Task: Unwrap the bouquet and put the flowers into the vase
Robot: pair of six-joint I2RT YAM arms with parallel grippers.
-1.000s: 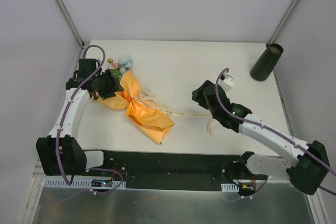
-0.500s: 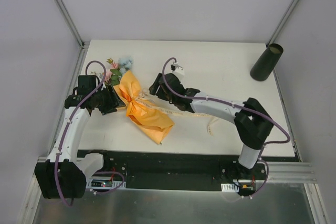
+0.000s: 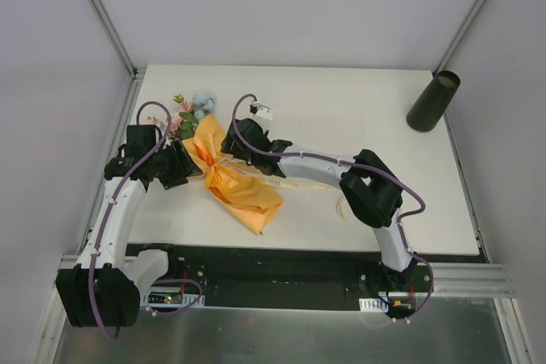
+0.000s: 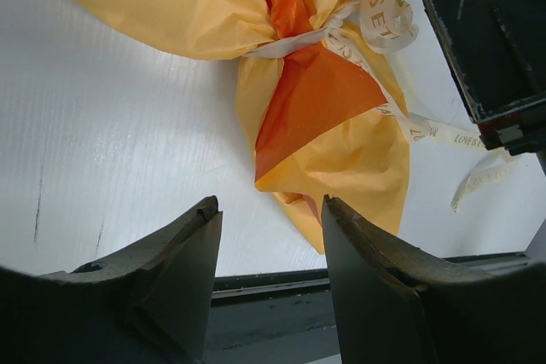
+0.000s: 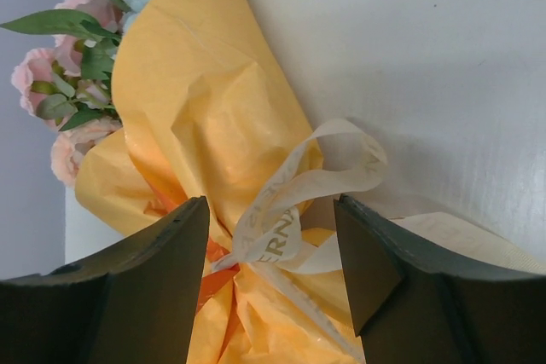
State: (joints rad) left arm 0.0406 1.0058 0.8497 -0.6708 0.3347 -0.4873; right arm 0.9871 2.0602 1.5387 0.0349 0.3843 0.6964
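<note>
The bouquet (image 3: pixel 232 183) lies slantwise at the table's left, its orange paper tied at the waist with a cream ribbon (image 5: pixel 294 198). Pink and pale blue flowers (image 3: pixel 189 111) stick out of its far end. My right gripper (image 3: pixel 229 153) is over the knot, open, with the ribbon's bow (image 3: pixel 227 159) between its jaws but not pinched, as the right wrist view (image 5: pixel 271 221) shows. My left gripper (image 3: pixel 191 168) is just left of the wrap, open and empty (image 4: pixel 270 215), facing the bouquet's lower half (image 4: pixel 341 142). The dark vase (image 3: pixel 432 101) stands at the far right corner.
A long ribbon tail (image 3: pixel 307 187) trails right from the knot across the table towards the front. The right arm's links (image 3: pixel 367 189) stretch over the table's middle. The table's black front rail (image 4: pixel 256 283) lies well in front of the left gripper's fingers.
The right arm has swung left across the table from mid-right to the bouquet's knot, its jaws opening wider. The left gripper has moved a little towards the front at the wrap's left side.
</note>
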